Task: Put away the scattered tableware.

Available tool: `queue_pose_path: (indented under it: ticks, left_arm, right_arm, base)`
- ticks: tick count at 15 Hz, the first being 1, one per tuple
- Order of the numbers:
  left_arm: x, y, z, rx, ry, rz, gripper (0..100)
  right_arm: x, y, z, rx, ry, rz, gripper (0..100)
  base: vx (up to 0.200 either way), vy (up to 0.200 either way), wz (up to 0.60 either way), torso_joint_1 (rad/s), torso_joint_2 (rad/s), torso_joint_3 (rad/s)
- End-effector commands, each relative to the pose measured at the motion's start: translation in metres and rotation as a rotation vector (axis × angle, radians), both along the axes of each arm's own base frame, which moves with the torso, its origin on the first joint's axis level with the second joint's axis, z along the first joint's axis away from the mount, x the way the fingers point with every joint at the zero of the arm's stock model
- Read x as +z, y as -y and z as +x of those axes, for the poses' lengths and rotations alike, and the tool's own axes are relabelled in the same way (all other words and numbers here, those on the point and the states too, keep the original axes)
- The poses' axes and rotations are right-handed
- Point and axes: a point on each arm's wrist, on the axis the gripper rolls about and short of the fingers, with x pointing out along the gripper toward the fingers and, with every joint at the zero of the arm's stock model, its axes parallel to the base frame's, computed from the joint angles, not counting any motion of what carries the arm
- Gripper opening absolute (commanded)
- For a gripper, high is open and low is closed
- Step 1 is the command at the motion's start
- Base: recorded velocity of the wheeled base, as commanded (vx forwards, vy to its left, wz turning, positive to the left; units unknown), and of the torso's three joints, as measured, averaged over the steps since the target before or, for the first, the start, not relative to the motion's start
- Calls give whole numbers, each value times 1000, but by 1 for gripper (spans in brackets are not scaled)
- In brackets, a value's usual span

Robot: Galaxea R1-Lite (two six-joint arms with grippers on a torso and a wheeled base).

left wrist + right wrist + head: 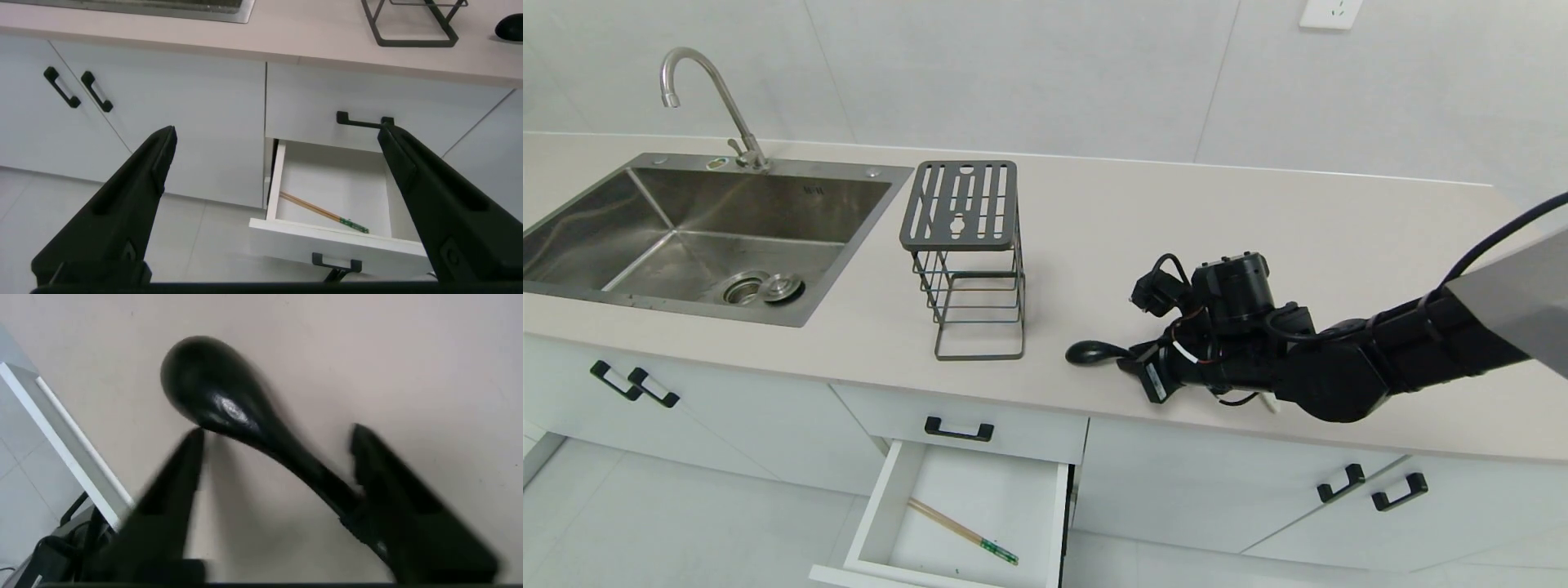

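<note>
Straddling the black spoon (pixel 214 398) on the desk (pixel 1176 212), the right tool (pixel 276 457) has its fingers apart; closing on the handle looks next, then a carry to the open drawer (pixel 879 506).

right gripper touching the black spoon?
Cannot tell. In the right wrist view the right gripper straddles the spoon; its handle passes one finger, but neither contact nor gap shows plainly.

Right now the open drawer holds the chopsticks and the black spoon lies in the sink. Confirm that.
Wrong place: the black spoon lies on the countertop, at the right gripper, not in the sink, as the head view shows. The open drawer does hold the chopsticks.
</note>
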Motion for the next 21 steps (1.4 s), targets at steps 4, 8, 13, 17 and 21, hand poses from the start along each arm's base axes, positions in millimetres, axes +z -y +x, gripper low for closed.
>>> queue_pose_path:
  ticks: [4, 8, 13, 17, 21]
  left_arm:
    - [0, 0, 0, 0, -1, 0, 100]
    - [0, 0, 0, 0, -1, 0, 100]
    - [0, 0, 0, 0, -1, 0, 100]
    - [0, 0, 0, 0, -1, 0, 100]
    - [0, 0, 0, 0, -1, 0, 100]
  right_arm:
    - [-4, -4, -2, 15, -9, -9, 0]
    - [19, -20, -19, 69, 39, 26, 0]
    - [46, -48, -90, 190, 54, 89, 0]
    - [57, -27, -119, 206, 57, 90, 0]
    - [56, -19, -141, 308, 115, 11, 0]
  base:
    - [0, 0, 0, 0, 0, 0]
    - [0, 0, 0, 0, 0, 0]
    - [0, 0, 0, 0, 0, 0]
    - [0, 0, 0, 0, 0, 0]
    - [0, 0, 0, 0, 0, 0]
